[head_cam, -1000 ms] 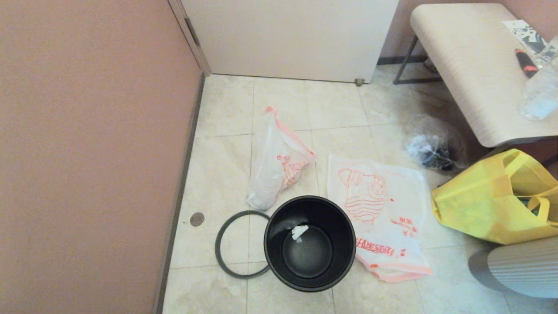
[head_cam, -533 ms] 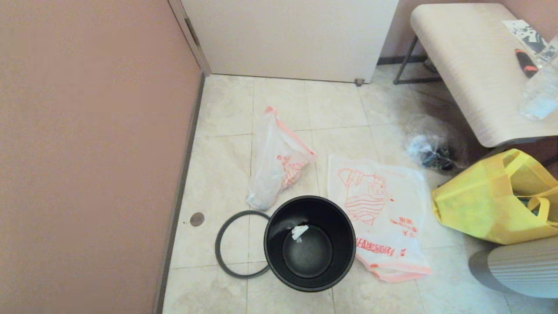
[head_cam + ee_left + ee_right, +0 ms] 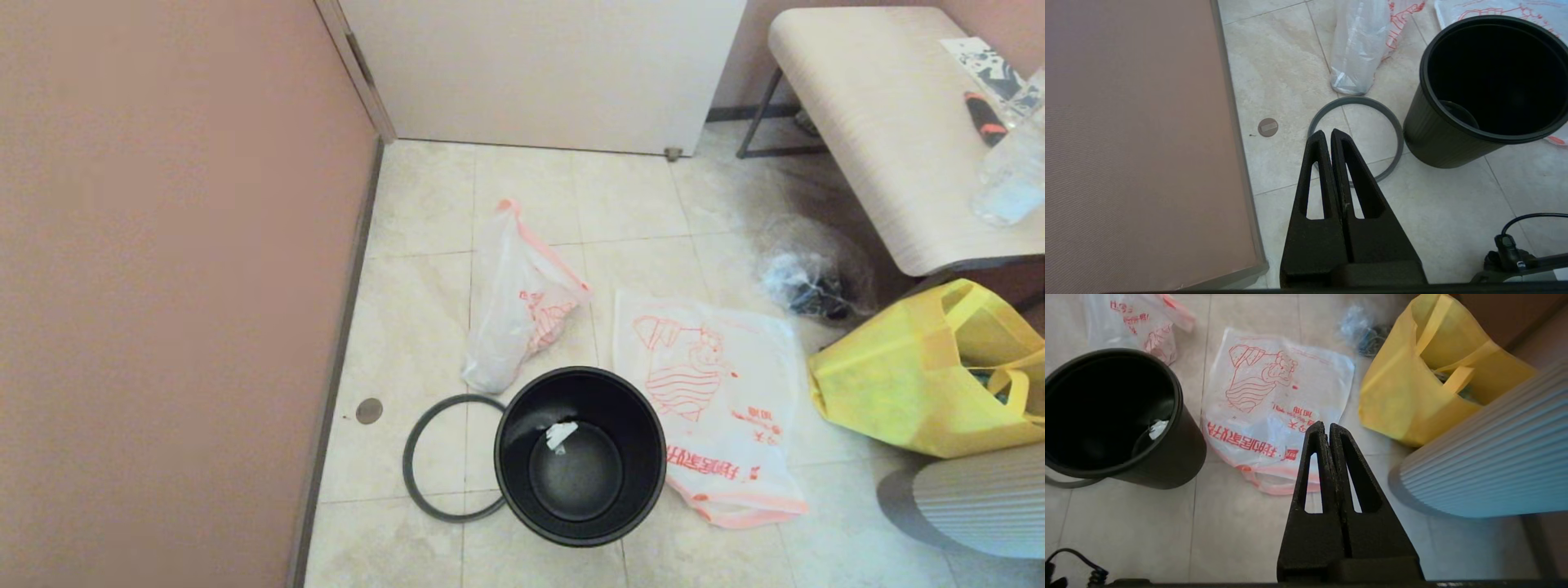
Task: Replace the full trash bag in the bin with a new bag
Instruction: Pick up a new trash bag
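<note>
pale tiled floor (image 3: 408, 327) in a corner, pink wall on the left. landmark: the bin (image 3: 580, 455), upright, liner out, one white scrap at its bottom. left of the bin, the grey ring rim (image 3: 416, 482) lies flat on the floor, touching the bin's side. left gripper (image 3: 1329, 134) hangs over that ring, fingers pressed together, holding nothing. behind the bin and slightly left, the full trash bag (image 3: 518, 314) lies on its side on the floor. right of the bin, the new bag (image 3: 718, 400) lies flat, its edge tucked against the bin. right gripper (image 3: 1327, 428) hangs over the new bag's near end, fingers together, empty. further right of the bin: clear bag (image 3: 804, 282), yellow tote (image 3: 914, 384).
</note>
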